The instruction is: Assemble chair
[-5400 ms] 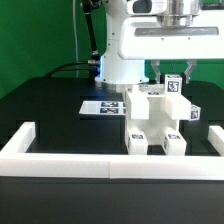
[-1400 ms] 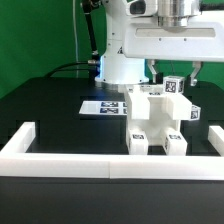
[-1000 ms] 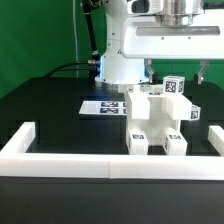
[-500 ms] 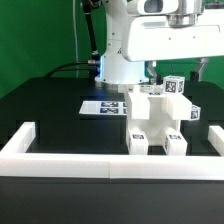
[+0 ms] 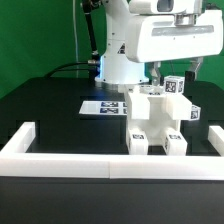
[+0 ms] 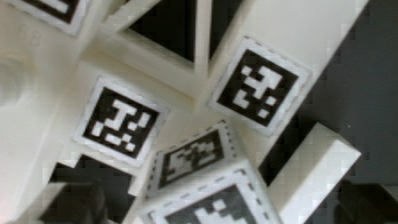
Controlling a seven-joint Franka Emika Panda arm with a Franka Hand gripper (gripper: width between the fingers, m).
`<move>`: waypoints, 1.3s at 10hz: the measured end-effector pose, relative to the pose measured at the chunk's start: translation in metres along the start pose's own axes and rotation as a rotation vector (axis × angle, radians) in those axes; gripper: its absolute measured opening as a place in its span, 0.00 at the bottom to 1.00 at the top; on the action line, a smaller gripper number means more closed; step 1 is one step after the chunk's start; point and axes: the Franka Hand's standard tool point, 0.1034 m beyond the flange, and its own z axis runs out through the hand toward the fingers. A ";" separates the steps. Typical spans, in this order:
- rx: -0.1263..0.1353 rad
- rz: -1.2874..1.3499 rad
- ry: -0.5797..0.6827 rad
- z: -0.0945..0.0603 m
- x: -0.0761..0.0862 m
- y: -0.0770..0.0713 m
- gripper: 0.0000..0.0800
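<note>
The white blocky chair [image 5: 150,118] lies on the black table, just inside the front wall. Its top part carries a black-and-white tag [image 5: 174,85]. My gripper [image 5: 174,72] hangs right above that tagged top, open, with one finger [image 5: 152,72] on each side and a gap to the part. Nothing is held. The wrist view is filled with the chair's white pieces [image 6: 39,140] seen from very close, with several tags such as one [image 6: 260,85] on a slanted face. My fingertips show in the bottom corners of that view.
The marker board [image 5: 100,105] lies flat behind the chair, toward the exterior view's left. A low white border wall [image 5: 70,160] runs along the front and up both sides. The robot's white base [image 5: 115,60] stands at the back before a green curtain.
The hand has stayed in place above the chair's tagged top. Its jaws have opened wider, and the chair has not moved.
</note>
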 end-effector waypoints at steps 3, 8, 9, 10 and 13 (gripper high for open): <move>0.000 0.020 0.000 0.000 0.000 0.000 0.47; 0.001 0.335 0.001 0.000 0.001 0.001 0.36; 0.003 0.439 0.002 0.001 0.001 0.001 0.36; 0.006 0.539 0.002 0.001 0.002 0.001 0.36; 0.028 0.810 0.005 0.001 0.002 0.000 0.36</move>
